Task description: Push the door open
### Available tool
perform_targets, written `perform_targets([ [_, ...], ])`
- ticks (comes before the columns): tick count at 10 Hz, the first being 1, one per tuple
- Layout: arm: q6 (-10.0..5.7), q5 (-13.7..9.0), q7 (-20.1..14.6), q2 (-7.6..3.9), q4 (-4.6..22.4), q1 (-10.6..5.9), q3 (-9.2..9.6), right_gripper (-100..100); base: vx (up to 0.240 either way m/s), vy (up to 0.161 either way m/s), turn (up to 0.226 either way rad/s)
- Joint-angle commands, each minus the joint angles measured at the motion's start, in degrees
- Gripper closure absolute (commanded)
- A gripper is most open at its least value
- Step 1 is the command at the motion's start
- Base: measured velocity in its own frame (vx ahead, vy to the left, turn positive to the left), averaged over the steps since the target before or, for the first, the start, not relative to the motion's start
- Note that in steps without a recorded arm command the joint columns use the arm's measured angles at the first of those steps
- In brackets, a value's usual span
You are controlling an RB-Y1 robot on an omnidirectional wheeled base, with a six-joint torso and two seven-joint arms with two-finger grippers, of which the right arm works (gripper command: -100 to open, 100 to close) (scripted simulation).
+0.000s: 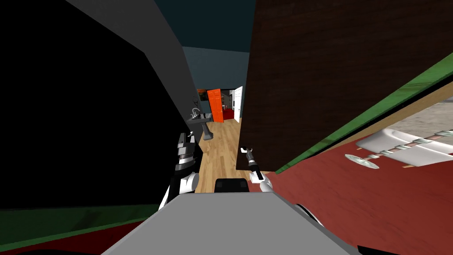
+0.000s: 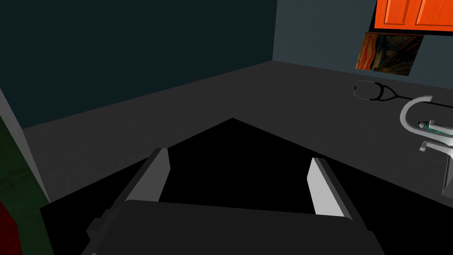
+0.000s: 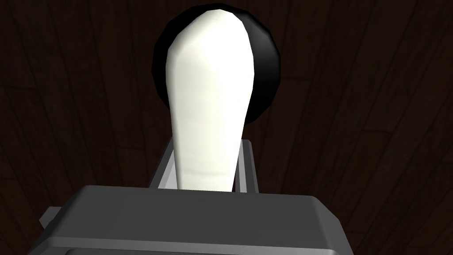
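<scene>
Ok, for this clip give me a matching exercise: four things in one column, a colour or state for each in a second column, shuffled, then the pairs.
Things:
1. handle
2. door
3. left tool
4. right tool

Colour or state:
A. open, holding nothing
B. white, on a round black plate
C. shut on the handle
D. dark brown wood grain

Pairs: 1-B, 2-D, 3-A, 4-C.

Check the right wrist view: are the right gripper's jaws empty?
No: the right gripper has its jaws shut on the sides of the white door handle, which stands out from the dark wooden door.
</scene>
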Motion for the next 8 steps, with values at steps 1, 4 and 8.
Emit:
perform_targets([
  [1,-0.03,-0.7,0.8,-0.41,-0.7,0.32,-1.77,100,0.165,0.091,-0.053],
  [4,-0.05,-1.8,1.4,-0.42,-0.4,0.22,-3.92,100,0.197,0.120,-0.078],
  [8,-0.06,-2.9,2.1,-0.21,0.0,0.12,-6.42,100,0.187,0.085,-0.063],
])
